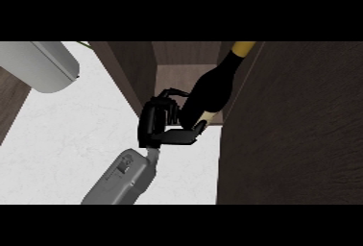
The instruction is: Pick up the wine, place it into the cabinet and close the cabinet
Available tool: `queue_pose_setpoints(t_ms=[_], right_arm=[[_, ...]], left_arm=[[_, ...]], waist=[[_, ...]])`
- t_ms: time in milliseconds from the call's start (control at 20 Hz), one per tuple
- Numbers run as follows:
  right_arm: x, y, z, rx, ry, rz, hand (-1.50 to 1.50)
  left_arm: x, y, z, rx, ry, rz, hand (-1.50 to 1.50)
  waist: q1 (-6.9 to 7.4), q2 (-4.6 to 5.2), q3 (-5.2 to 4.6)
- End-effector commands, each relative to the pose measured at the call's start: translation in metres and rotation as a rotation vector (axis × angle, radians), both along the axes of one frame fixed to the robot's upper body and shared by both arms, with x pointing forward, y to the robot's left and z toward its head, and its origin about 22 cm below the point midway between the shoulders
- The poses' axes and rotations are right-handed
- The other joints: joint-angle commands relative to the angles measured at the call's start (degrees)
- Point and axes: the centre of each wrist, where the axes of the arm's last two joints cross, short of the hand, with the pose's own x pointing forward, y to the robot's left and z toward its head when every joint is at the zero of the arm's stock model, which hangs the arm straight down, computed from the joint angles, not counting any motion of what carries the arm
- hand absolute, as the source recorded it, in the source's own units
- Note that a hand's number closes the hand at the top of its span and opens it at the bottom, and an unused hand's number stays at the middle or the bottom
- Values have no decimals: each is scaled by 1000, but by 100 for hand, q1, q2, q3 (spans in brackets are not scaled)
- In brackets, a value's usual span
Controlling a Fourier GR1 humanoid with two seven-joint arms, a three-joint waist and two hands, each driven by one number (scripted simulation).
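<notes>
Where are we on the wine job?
Pickup looks done: the hand is curled round the wine bottle and has it off the counter. In hand: the bottle is tilted, neck towards the open cabinet. Left: set it inside, let go, close the cabinet door.

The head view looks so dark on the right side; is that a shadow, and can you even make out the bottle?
Head view: the dark mass at right is the brown cabinet door, not a shadow; the black wine bottle blends into it, its yellow top the clearest cue; the white counter is bright and evenly lit; the black hand holding the bottle shows little detail.
</notes>
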Motion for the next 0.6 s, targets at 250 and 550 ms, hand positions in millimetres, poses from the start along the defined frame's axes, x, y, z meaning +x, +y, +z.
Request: queue_pose_setpoints(t_ms=[250, 550], right_arm=[[-3, -9, 1, -10, -5, -19, -150], [18, 4, -1, 14, 2, 13, -150]], left_arm=[[6, 4, -20, 12, 57, 48, 150], [11, 18, -64, -30, 66, 75, 150]], waist=[[19, -5, 1], [-38, 22, -3]])
